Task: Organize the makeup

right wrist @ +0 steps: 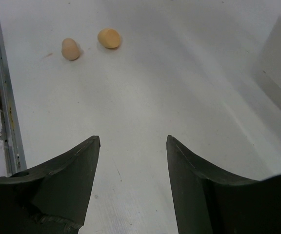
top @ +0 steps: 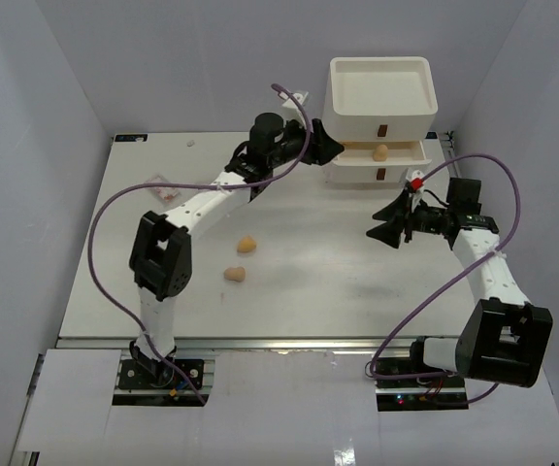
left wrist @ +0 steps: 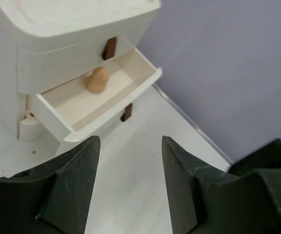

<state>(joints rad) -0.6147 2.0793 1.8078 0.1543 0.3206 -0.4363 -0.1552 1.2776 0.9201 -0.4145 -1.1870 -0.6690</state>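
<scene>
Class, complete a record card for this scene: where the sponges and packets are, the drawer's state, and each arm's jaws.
stored sponge: lying in the open drawer
loose sponges: two on the table, apart from each other
packets: far left of the table
left jaws: open, empty, facing the open drawer
right jaws: open, empty, over bare table

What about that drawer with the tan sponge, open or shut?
Open. The drawer juts out from the white drawer unit, and the tan sponge lies visible inside it.
</scene>
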